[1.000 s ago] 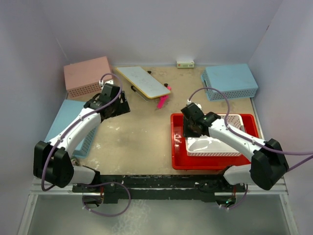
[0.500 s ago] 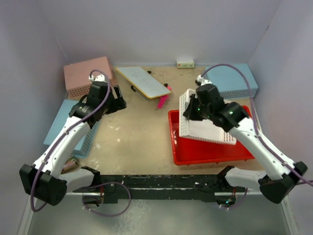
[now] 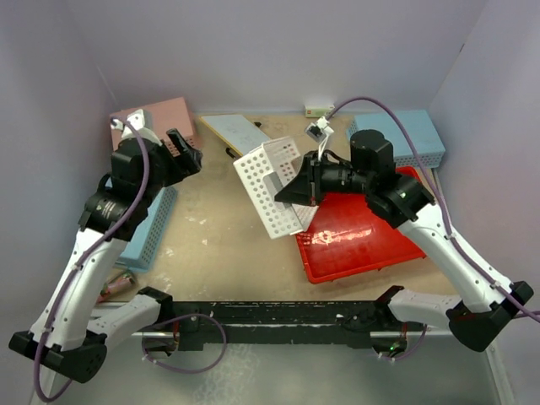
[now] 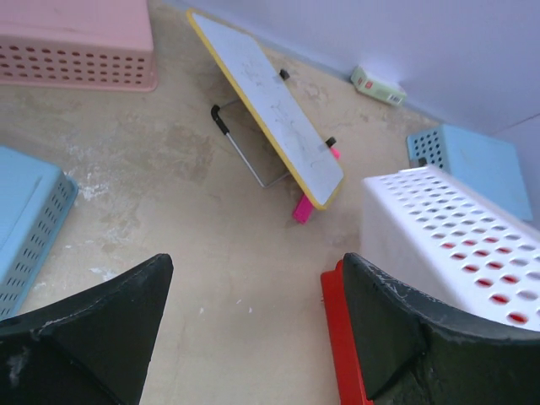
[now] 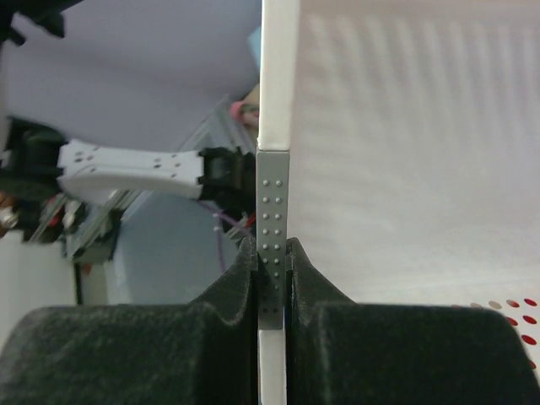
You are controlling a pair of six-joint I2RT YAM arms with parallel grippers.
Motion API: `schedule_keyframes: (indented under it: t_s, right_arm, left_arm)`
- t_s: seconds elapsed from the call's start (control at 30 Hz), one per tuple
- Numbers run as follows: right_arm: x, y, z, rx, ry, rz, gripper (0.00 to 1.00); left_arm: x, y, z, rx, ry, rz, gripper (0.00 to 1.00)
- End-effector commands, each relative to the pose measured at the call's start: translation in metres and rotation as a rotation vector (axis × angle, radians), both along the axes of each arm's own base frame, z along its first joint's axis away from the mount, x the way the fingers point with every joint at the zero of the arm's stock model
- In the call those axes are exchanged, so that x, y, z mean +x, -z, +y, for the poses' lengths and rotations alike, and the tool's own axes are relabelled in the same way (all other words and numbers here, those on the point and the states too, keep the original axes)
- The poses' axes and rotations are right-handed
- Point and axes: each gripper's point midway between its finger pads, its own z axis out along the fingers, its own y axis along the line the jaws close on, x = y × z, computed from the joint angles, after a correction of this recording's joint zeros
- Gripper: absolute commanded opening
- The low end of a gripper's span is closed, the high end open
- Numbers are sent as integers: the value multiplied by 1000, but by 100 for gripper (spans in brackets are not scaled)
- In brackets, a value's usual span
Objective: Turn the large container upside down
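— On the right side of the table (image 3: 228, 245), is that the large container (image 3: 363, 245)?
— Yes; the red tray lies flat there, open side up, its near edge toward the right arm's base
— And the right gripper (image 3: 309, 191)?
— Its jaws are pinched tight on the rim of a white perforated basket (image 3: 268, 187); the wrist view shows the wall squeezed between both fingers (image 5: 224, 295); the basket hangs tilted on its side in the air, over the tray's left edge
— The left gripper (image 3: 180, 150)?
— Jaws spread wide, holding nothing; it hovers above the left of the table, near the pink basket (image 3: 173, 114), well apart from the tray, with a light-blue basket (image 3: 150, 232) below its arm
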Motion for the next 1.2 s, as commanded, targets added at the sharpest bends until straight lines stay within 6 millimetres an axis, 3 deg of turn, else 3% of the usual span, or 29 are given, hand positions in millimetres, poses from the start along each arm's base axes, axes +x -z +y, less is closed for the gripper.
schedule_keyframes:
  t_s: [0.0,0.2,0.37,0.5,0.63,0.73,0.93,1.17]
  right_arm:
    - [-49,-61,27,251,-336,-129,0]
    - [-84,-55,54,344,-549,-12,0]
    - [-90,-49,65,458,-680,208,0]
    - [-79,-25,79,491,-696,452,0]
    - [-77,-13,78,565,-758,622,0]
    - [-60,27,90,579,-734,803,0]
    - [-40,76,102,525,-655,902,0]
    - [-5,104,90,479,-548,902,5]
  left_arm:
    - [-11,-64,18,-78,-86,-181,79]
    - [-17,-84,33,-109,-164,-239,79]
    - [-19,-82,37,-134,-195,-242,80]
    - [-25,-88,49,-129,-248,-261,80]
    - [-31,-93,58,-113,-282,-273,80]
    - [-32,-94,61,-105,-288,-276,80]
    - [-30,-91,58,-92,-275,-257,80]
    - [-27,-88,55,-87,-262,-246,80]
